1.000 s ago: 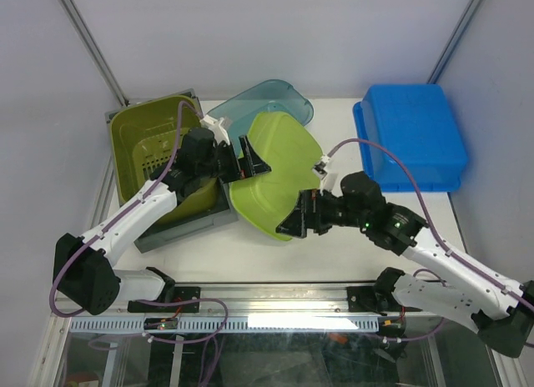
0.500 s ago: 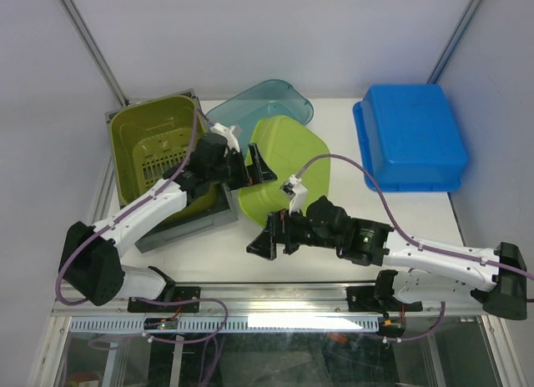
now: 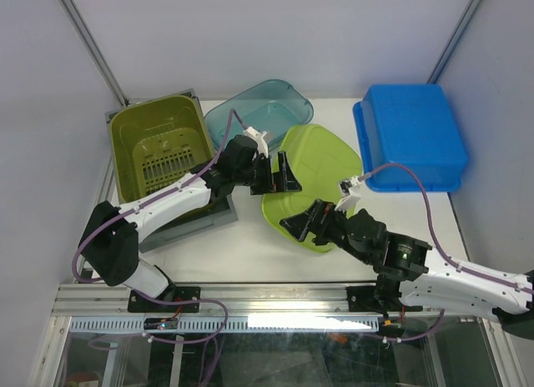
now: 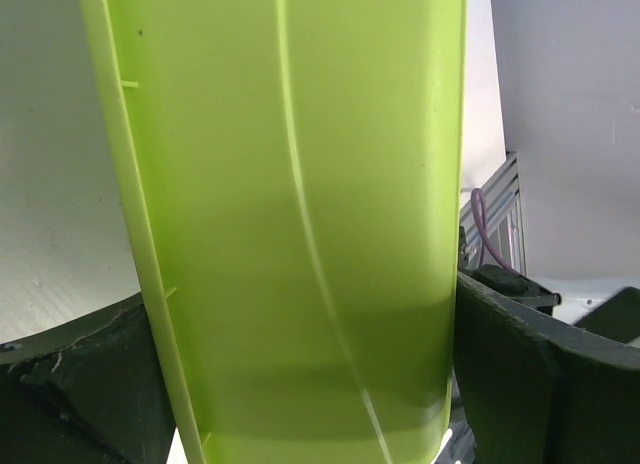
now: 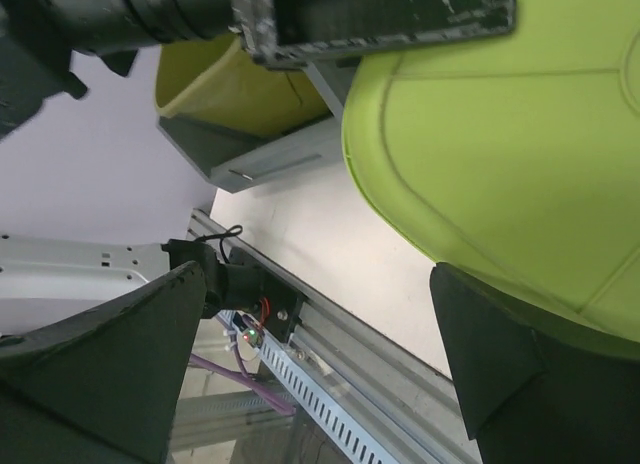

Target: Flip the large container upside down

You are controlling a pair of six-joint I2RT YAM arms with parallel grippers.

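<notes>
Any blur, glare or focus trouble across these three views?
Top external: sharp and evenly lit, with glare on the rail near the bottom. Left wrist: the lime container fills the frame, soft, shadowed low down. Right wrist: its own fingers are dark and blurred; the container reads clearly.

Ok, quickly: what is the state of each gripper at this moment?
Left gripper: open, fingers either side of the wall of the lime container.
Right gripper: open, fingers spread by the container's near edge, gripping nothing.
</notes>
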